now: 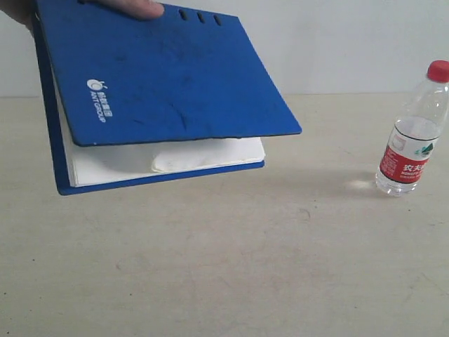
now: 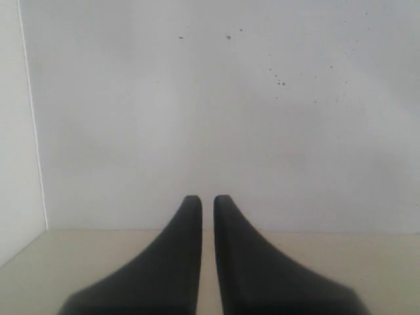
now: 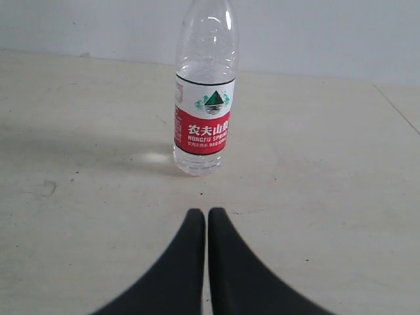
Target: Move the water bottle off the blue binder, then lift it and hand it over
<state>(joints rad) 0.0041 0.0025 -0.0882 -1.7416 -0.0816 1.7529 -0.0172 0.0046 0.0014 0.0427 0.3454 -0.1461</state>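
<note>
Standing right, the water bottle (image 1: 414, 133) is well apart from the raised blue binder (image 1: 168, 77); left gripper (image 2: 207, 203) and right gripper (image 3: 207, 216) are pinched together, empty.

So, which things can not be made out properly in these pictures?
Exterior view: the hand holding the binder is cut off by the top edge; only fingertips show.
Exterior view: the binder's cover hides most of its pages; the white lump under it cannot be identified.
Right wrist view: the top edge cuts off the cap of the bottle.
Left wrist view: only the left gripper, a wall and the table top show; bottle and binder are out of frame.
</note>
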